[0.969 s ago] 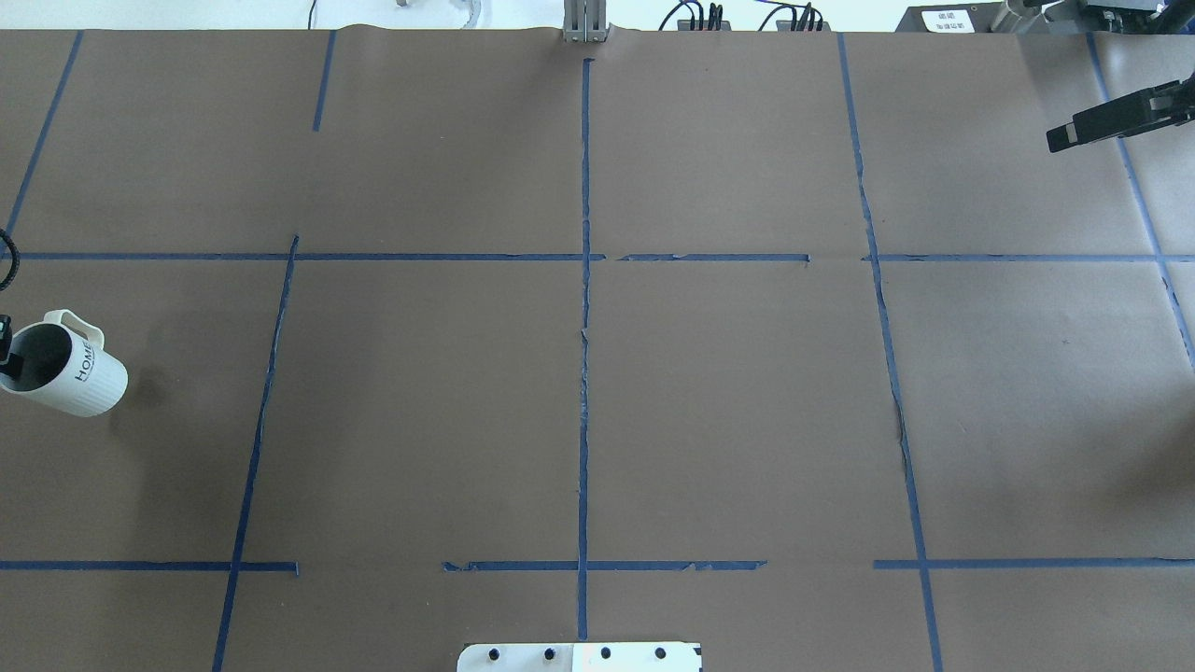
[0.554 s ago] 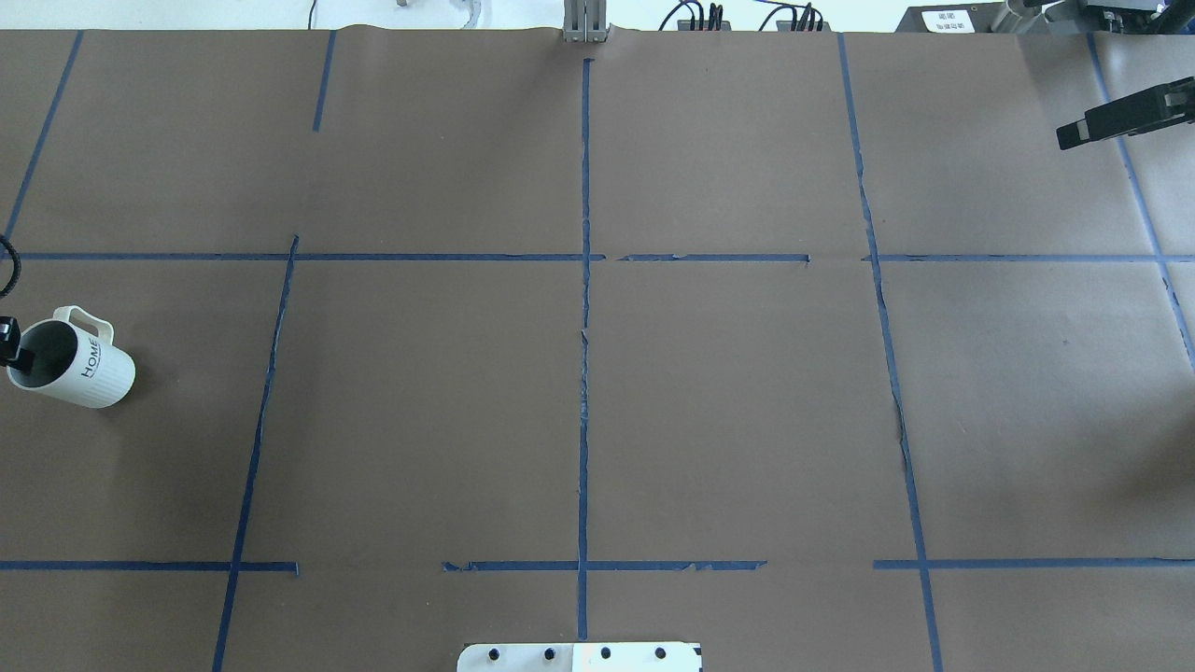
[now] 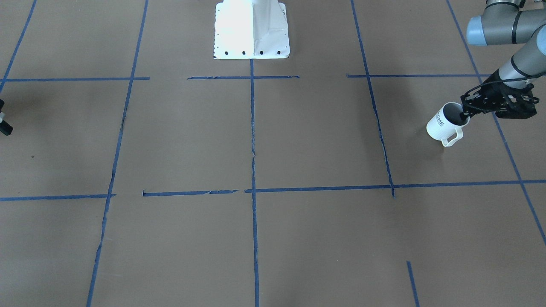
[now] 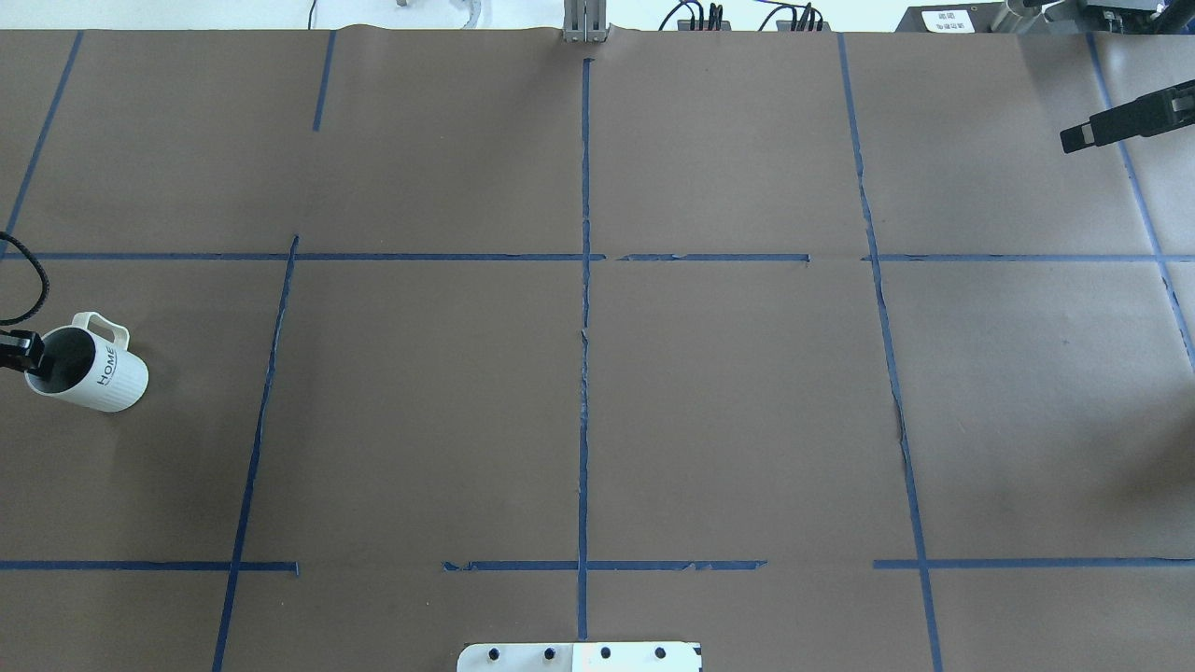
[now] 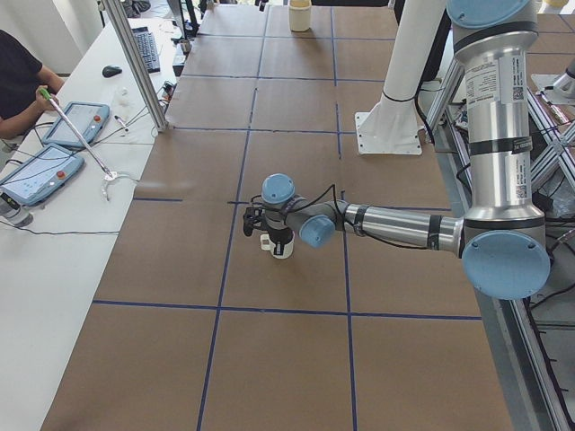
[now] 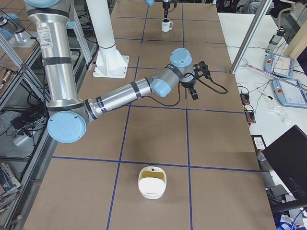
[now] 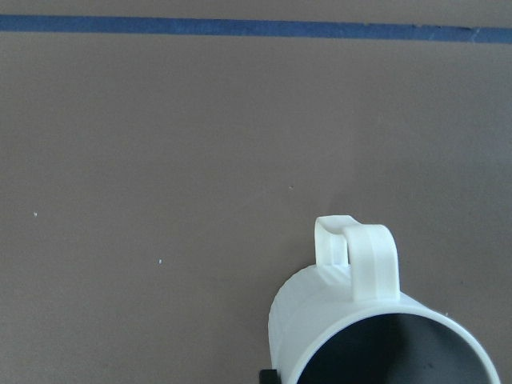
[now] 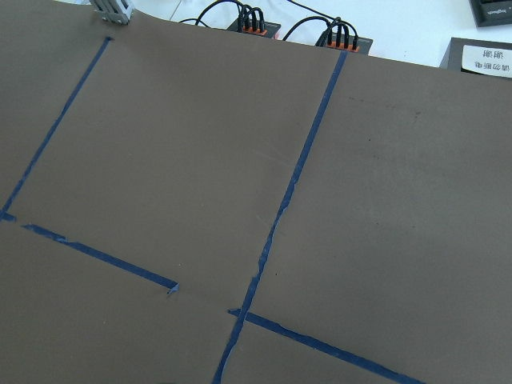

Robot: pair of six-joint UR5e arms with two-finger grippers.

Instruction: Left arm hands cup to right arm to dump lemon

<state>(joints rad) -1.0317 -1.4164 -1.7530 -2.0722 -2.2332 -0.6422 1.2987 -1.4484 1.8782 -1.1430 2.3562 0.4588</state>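
Note:
The white cup (image 4: 93, 371), lettered HOME, is at the table's far left with its mouth up and its handle pointing away from the robot. My left gripper (image 4: 21, 348) is shut on the cup's rim. It also shows in the front view (image 3: 466, 113), gripping the cup (image 3: 443, 123), with one finger inside. The left wrist view shows the cup (image 7: 320, 320) from above, with a dark inside. The lemon is hidden. My right gripper (image 4: 1074, 139) hangs over the far right. I cannot tell whether it is open.
A white bowl-like container (image 6: 152, 181) stands at the table's right end. The robot's white base (image 3: 251, 30) is at the middle of the near edge. Blue tape lines (image 4: 584, 280) divide the brown table cover. Operators' tablets (image 5: 45, 171) lie on a side bench.
The left gripper has carried the cup a little to the right, further into the overhead view. The right gripper has drawn back slightly toward the right edge.

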